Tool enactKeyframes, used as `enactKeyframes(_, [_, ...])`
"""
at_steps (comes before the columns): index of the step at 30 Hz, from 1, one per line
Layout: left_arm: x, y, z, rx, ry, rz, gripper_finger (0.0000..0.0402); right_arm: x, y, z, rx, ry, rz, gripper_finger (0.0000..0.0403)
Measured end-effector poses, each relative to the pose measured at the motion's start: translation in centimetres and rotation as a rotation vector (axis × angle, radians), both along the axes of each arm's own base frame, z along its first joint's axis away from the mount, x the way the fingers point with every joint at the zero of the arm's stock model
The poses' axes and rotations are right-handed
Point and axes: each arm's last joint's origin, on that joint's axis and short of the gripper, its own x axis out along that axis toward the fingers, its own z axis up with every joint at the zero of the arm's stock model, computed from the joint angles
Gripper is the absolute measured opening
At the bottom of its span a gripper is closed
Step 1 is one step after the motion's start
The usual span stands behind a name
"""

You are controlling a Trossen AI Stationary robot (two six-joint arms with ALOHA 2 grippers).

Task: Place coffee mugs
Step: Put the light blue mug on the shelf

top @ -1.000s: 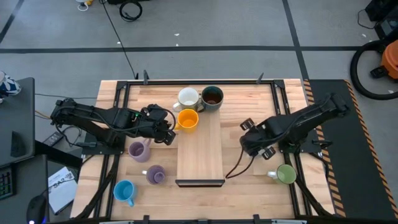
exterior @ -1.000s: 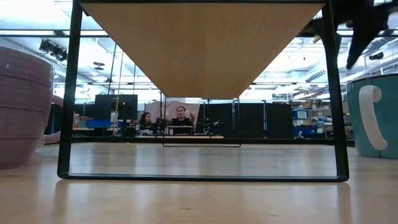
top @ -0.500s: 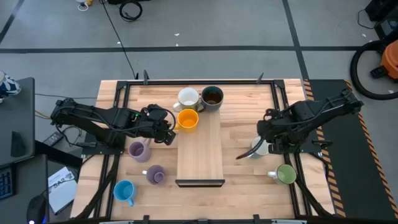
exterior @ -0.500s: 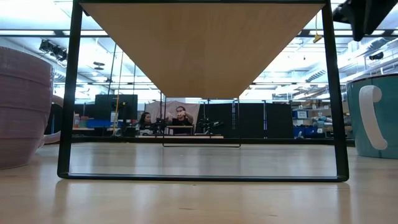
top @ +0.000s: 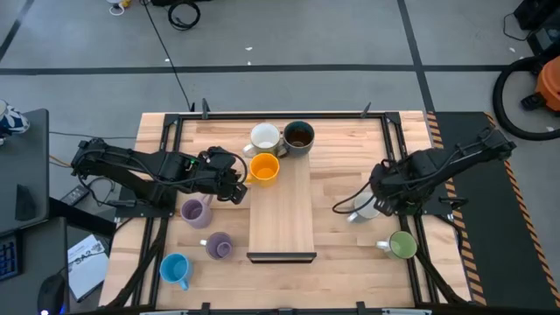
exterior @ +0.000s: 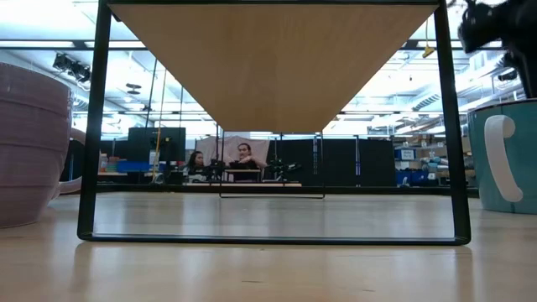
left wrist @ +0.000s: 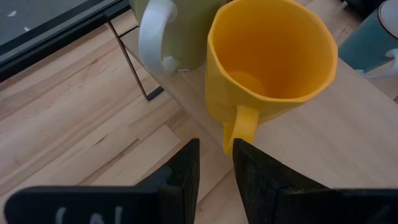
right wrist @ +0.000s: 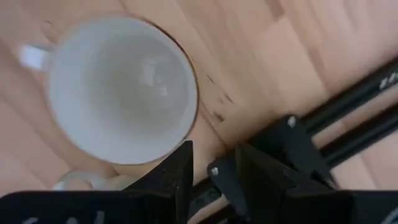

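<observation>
Mugs noted as follows: orange mug [top: 263, 168], white mug [top: 264, 137] and dark grey mug [top: 298, 137] stand on the far end of the raised wooden shelf [top: 282, 223]. Two lavender mugs [top: 194, 210] and a light blue mug [top: 175, 269] sit on the table's left side; a green mug [top: 401, 245] sits near right. Left gripper [left wrist: 214, 163] sits just beside the orange mug's handle, fingers slightly apart, not clamped. Right gripper [right wrist: 212, 167] hovers over a second white mug [right wrist: 121, 98], fingers apart, holding nothing.
</observation>
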Motion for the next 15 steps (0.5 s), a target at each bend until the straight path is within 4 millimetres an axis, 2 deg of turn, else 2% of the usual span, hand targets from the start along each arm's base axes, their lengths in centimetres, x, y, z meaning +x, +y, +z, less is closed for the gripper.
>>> enactKeyframes(6, [0.0, 0.0, 0.0, 0.0, 0.0, 0.0, 0.0103, 0.2, 0.2, -2.2, 0.031, -0.002, -0.029, 0.0126])
enactKeyframes(15, [0.0, 0.0, 0.0, 0.0, 0.0, 0.0, 0.0103, -0.2, 0.0, -2.0, 0.058, -0.04, -0.084, 0.0126])
